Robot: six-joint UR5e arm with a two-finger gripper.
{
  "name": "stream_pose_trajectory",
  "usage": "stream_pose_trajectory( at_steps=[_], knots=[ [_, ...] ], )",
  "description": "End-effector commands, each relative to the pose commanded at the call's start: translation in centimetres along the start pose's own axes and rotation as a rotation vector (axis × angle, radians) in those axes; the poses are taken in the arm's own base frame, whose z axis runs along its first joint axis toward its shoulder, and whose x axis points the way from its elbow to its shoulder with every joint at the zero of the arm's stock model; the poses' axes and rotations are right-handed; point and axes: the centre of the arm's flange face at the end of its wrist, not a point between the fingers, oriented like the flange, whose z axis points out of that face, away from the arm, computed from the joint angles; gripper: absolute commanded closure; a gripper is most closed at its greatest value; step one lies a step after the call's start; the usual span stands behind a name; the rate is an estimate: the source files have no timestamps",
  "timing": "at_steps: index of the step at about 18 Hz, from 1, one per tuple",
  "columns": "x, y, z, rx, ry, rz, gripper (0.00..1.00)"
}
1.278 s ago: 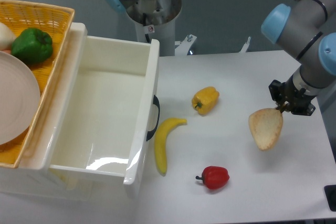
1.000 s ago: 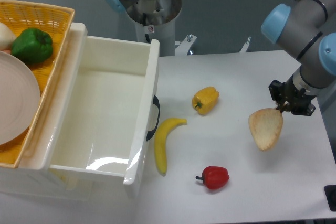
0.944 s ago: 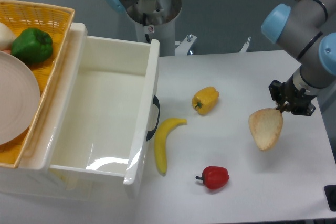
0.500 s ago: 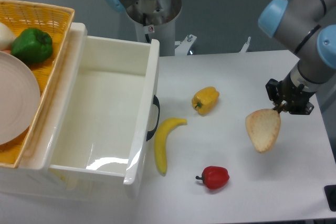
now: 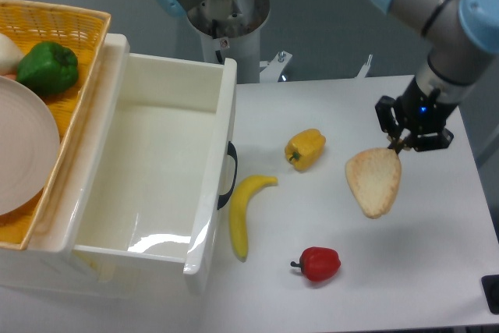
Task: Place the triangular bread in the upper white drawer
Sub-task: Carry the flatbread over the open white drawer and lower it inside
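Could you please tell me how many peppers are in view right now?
3: a green pepper in the yellow basket at the upper left, a yellow pepper mid-table, and a red pepper near the table's front edge. More could be hidden in the basket.

Upper white drawer glossy plastic; triangular bread matt; basket woven wicker.

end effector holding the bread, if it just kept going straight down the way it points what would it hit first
The end effector points down at the table and is shut on the triangular bread, which hangs below it. Going straight down, the bread would likely meet bare table first; nothing else seems to lie beneath, though depth is unclear.
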Motion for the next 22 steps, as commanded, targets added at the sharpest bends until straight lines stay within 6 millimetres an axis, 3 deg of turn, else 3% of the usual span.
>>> stream_pose_trajectory(
  at_steps=[3,8,10,14,17,22],
  knots=[
    [3.0,-1.5,-2.5,0.017,-0.016,-0.004,1.00],
    [8.4,-5.5,-4.3,0.069,-0.023,-0.033,1.00],
    [10.9,-7.1,-4.2,0.071,-0.011,-0.008,1.00],
    [14.9,-8.2,-3.8,0.099,0.024,0.025,1.00],
    [17.8,-10.1,-2.4,0.091,0.057,0.068,1.00],
    [21.1,-13.2,-0.4,0.073,0.093,0.085,1.00]
  ],
)
